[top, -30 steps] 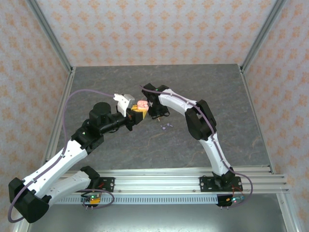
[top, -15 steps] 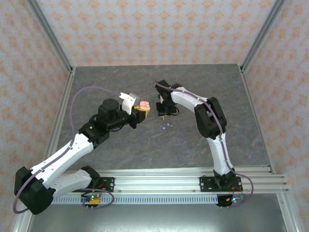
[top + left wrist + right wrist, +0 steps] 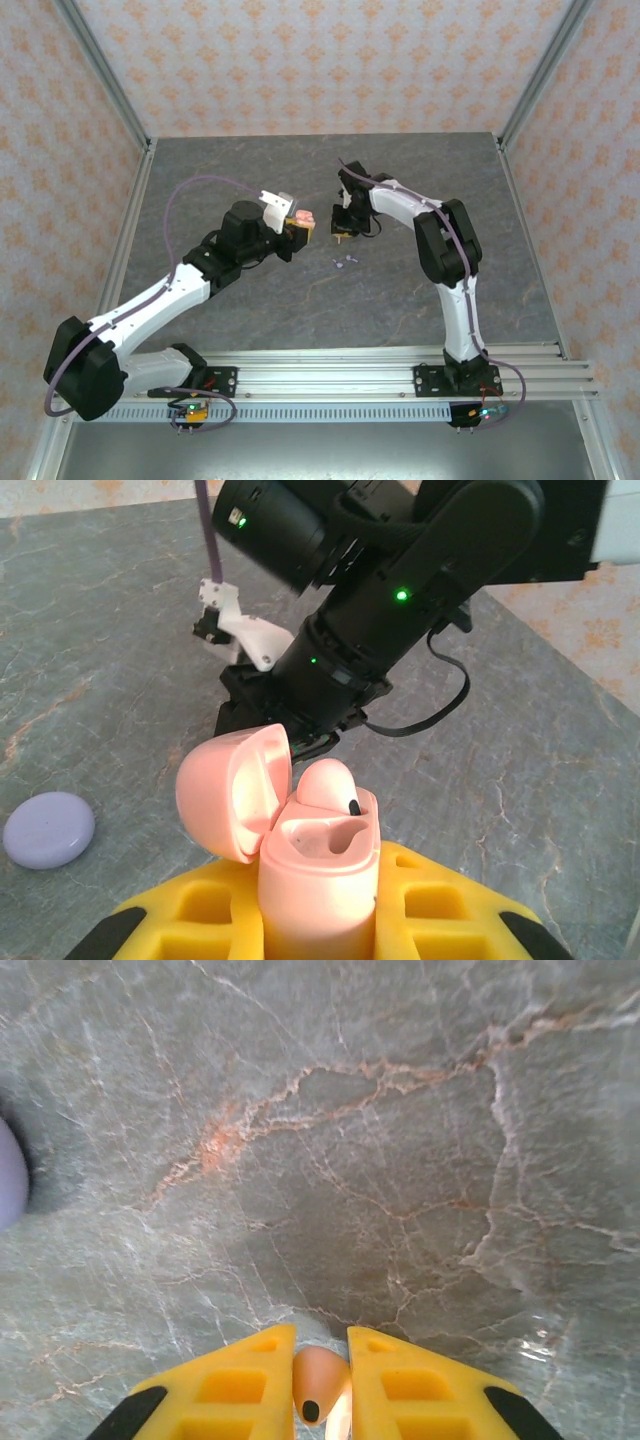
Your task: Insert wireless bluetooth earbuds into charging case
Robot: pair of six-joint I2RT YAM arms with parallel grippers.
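Observation:
My left gripper (image 3: 298, 228) is shut on the salmon-pink charging case (image 3: 320, 880), which stands upright between the yellow fingers (image 3: 190, 920). The case's lid (image 3: 228, 792) is hinged open to the left. One pink earbud (image 3: 326, 780) sits in the far slot and the near slot is hollow. Just right of the case, my right gripper (image 3: 341, 230) hangs above the table, shut on a second salmon-pink earbud (image 3: 318, 1384) pinched between its yellow fingers (image 3: 240, 1385). Small light purple pieces (image 3: 345, 262) lie on the table below and right of the case.
A light purple disc (image 3: 48, 828) lies on the grey marble table (image 3: 400, 300) left of the case. A purple rounded edge (image 3: 8, 1175) shows at the left of the right wrist view. The right arm's black wrist (image 3: 400, 600) looms close behind the case.
Both arms have shifted right. The left carried the open case a little right, and the right gripper drew farther right, away from the case, widening the gap between them.

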